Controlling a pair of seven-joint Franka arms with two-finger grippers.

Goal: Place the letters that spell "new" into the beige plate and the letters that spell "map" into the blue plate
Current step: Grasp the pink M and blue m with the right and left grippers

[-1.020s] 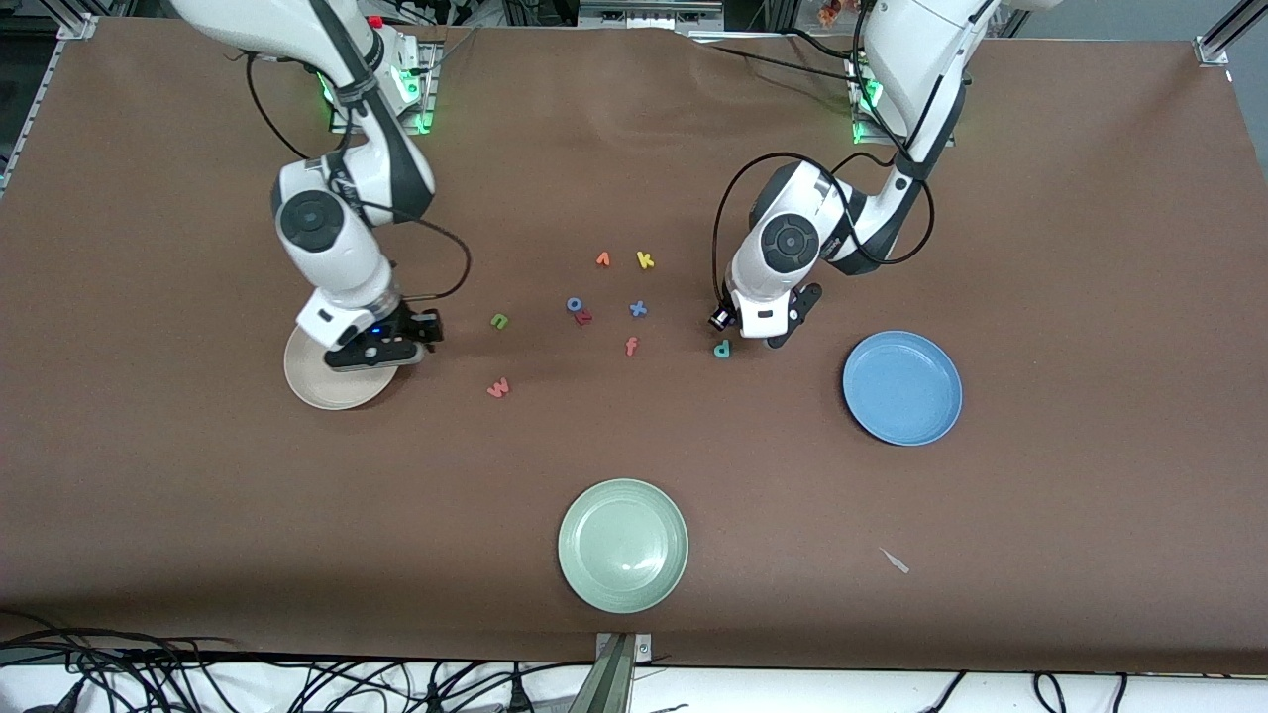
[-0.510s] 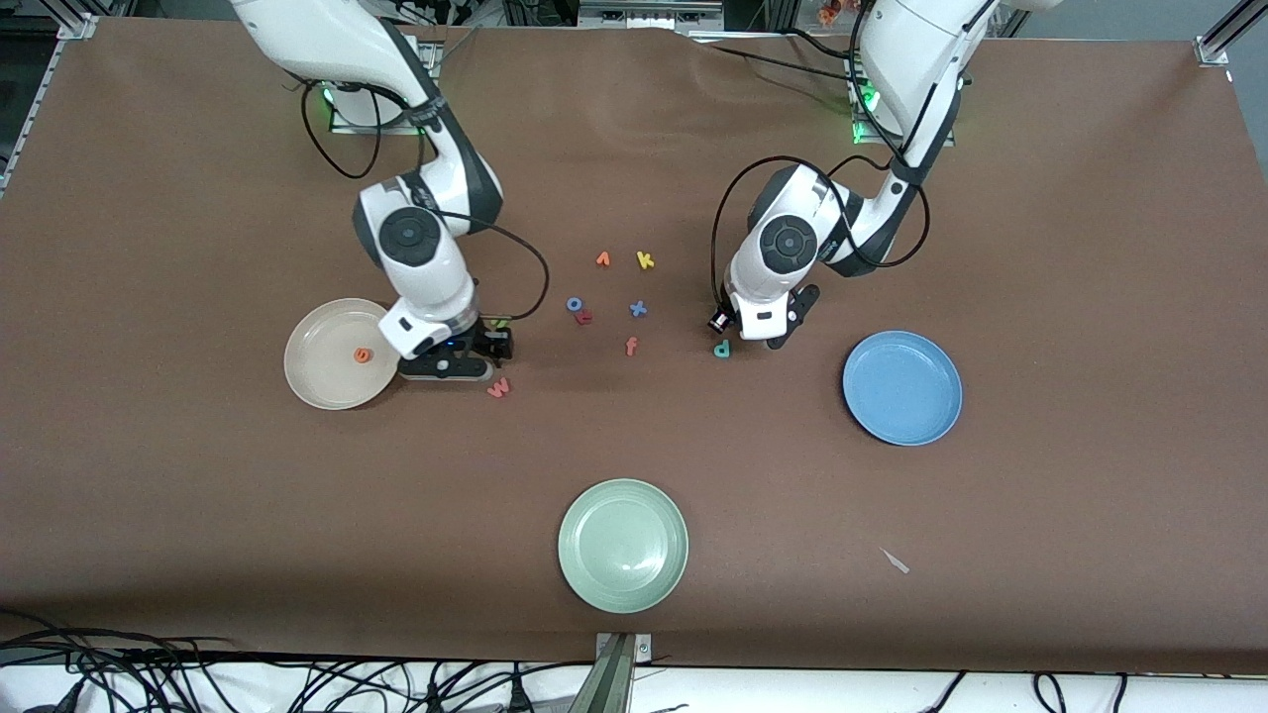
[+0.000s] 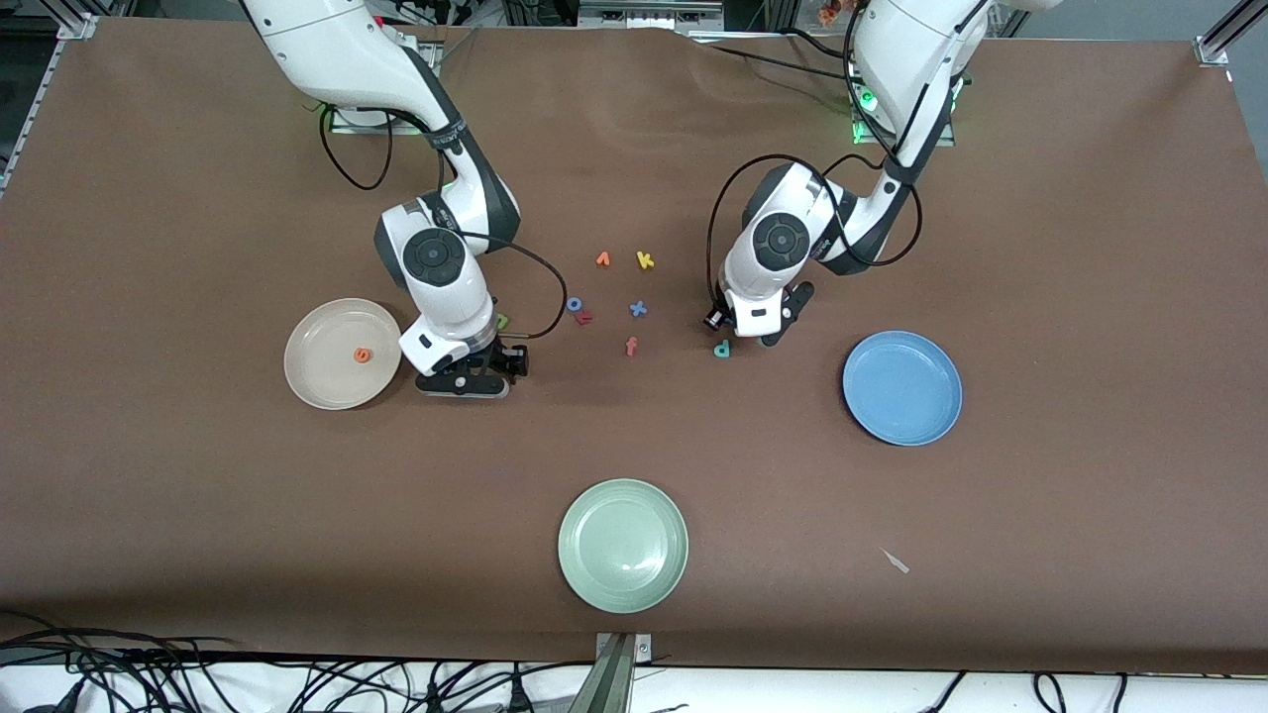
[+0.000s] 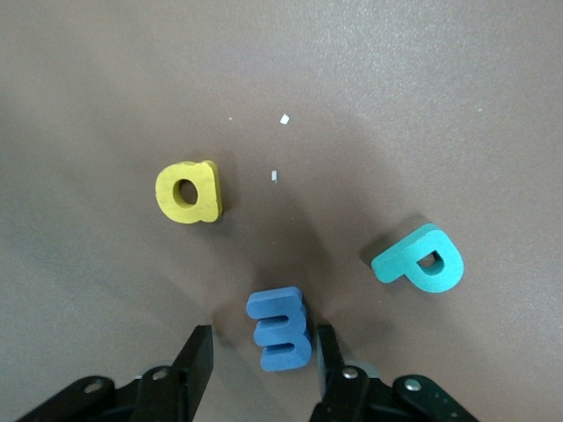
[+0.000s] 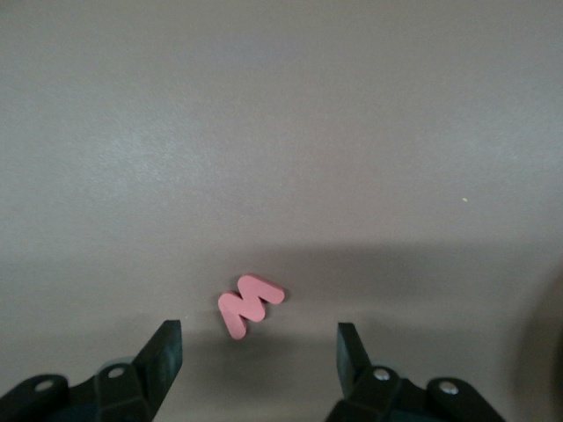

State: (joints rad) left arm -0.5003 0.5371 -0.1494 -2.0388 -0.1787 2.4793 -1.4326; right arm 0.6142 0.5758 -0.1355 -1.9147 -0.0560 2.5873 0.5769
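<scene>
We saw a brown surface (image 3: pixel 1040 248) carrying three plates — beige (image 3: pixel 322 381), blue (image 3: pixel 901 387), green (image 3: pixel 622 546) — with small letters (image 3: pixel 634 309) scattered mid-frame.

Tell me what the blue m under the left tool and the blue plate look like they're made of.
The blue m looks like soft foam: thick, matte, with rounded cut edges and no glare, lying flat between the left tool's open fingers. The blue plate looks like hard plastic or melamine, possibly glazed ceramic: smooth, even colour, a faint sheen and a crisp raised rim.
</scene>
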